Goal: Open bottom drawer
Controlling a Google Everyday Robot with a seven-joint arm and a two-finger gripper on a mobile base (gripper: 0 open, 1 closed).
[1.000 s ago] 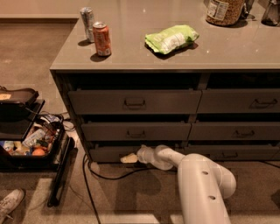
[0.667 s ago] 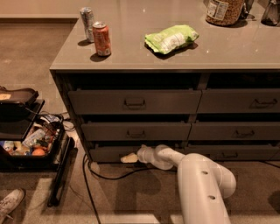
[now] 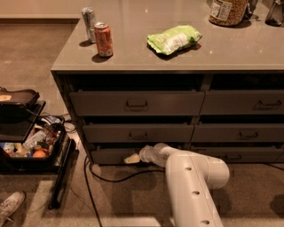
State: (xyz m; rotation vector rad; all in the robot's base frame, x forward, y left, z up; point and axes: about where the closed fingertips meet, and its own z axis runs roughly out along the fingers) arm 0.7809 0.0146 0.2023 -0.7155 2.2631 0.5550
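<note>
Gripper (image 3: 132, 158) at bottom drawer (image 3: 108, 156) front — pale smooth plastic; drawer matt grey-brown; countertop (image 3: 133, 57) glossy.

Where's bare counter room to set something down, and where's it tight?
Free: the countertop, front-right stretch between the green chip bag and the jar; also the gap between the orange can and the bag. Tight: the floor by the bottom drawer, where the gripper sits at its front above a black cable.

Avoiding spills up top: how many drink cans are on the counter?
2: a silver can at the grey countertop's left edge, an orange can just in front. The hand is by the slim grey-brown bottom drawer.
</note>
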